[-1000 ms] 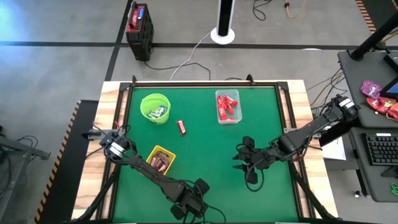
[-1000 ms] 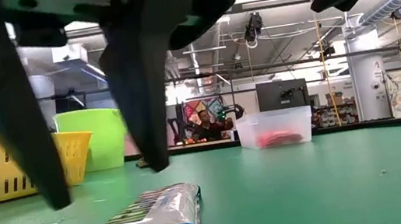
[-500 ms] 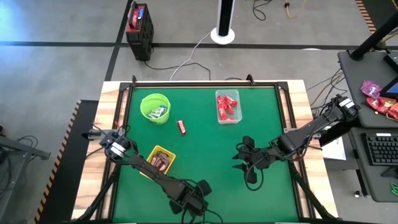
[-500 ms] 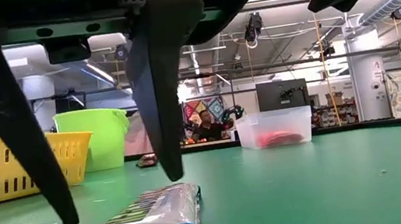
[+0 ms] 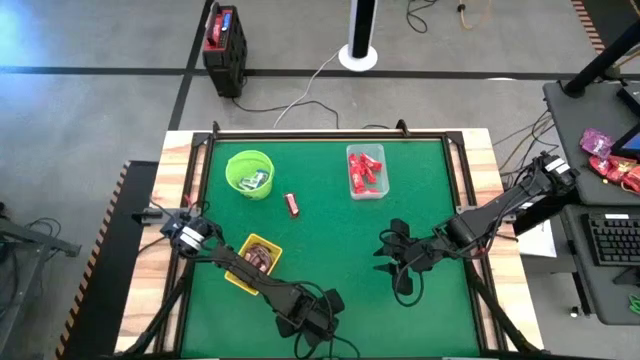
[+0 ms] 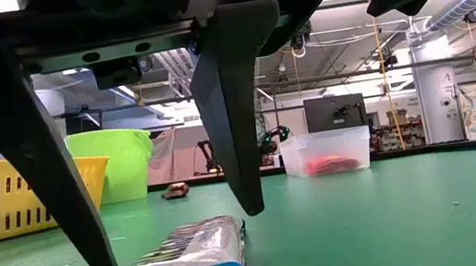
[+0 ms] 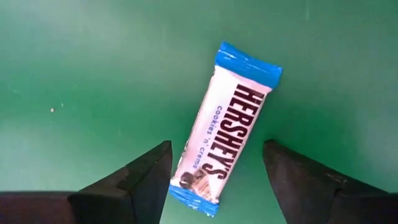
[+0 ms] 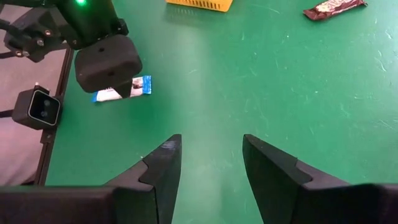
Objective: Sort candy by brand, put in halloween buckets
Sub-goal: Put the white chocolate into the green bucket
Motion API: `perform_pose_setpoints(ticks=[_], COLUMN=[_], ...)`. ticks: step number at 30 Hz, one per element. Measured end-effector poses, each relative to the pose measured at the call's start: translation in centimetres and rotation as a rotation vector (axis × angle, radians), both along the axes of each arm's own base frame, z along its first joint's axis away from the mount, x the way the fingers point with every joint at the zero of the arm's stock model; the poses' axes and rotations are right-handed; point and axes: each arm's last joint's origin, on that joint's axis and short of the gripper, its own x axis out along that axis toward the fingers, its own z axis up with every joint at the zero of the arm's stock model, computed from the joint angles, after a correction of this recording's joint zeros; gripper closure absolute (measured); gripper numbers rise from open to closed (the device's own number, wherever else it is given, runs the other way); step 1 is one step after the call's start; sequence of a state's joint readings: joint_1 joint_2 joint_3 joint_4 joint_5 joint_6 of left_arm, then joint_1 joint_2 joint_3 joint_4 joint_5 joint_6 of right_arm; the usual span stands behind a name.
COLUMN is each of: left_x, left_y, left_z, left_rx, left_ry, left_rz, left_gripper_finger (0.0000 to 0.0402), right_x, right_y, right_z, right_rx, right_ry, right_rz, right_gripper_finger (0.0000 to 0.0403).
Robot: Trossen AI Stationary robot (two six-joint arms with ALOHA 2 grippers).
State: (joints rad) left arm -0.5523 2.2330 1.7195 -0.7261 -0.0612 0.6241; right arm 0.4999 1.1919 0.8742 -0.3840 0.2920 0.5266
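Near the table's front edge, the left gripper [image 7: 214, 177] is spread wide over the blue-and-white bar [image 7: 227, 127], unheld; it should be centred before closing. The right gripper [image 8: 211, 165] waits, parted.

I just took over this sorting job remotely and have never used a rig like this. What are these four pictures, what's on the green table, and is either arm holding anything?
Two dark robot arms work at a green table, each ending in a two-finger gripper. One picture looks straight down from above; one looks level across the tabletop; the other two come from cameras on each arm's wrist.

From above you see a lime-green bucket, a clear tub with red candy, a yellow basket with dark brown bars, and one loose brown bar.

The left gripper is at the table's near edge, open, with a finger on either side of a blue-and-white Hershey's Cookies 'n' Creme bar lying on the table. It has not closed on it. The right gripper waits open over the right half. Neither holds anything.
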Motion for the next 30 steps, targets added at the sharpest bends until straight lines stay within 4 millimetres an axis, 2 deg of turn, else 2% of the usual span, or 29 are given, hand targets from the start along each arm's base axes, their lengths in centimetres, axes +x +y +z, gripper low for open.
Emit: perform_pose_setpoints(ticks=[8,21,24,30], left_x=[0.12,0.24,0.20,0.26], left_y=[0.21,0.40,0.40,0.70], left_z=[-0.81,-0.91,-0.93,-1.02], left_rx=[-0.043,-0.067,-0.060,-0.046], left_ry=[-0.022,-0.008,-0.005,0.002], left_rz=[-0.015,-0.038,-0.060,-0.116], left_gripper_finger=[0.0169,0.0174,0.0198,0.0279], right_x=[-0.03,-0.05,-0.05,-0.04], right_y=[-0.01,-0.02,-0.02,-0.02], right_z=[-0.10,-0.16,-0.16,-0.17], right_rx=[-0.003,-0.003,-0.003,-0.003], right_ry=[0.003,0.005,0.005,0.005], right_rz=[0.002,0.003,0.003,0.003], right_gripper_finger=[0.0243,0.0247,0.0248,0.0243])
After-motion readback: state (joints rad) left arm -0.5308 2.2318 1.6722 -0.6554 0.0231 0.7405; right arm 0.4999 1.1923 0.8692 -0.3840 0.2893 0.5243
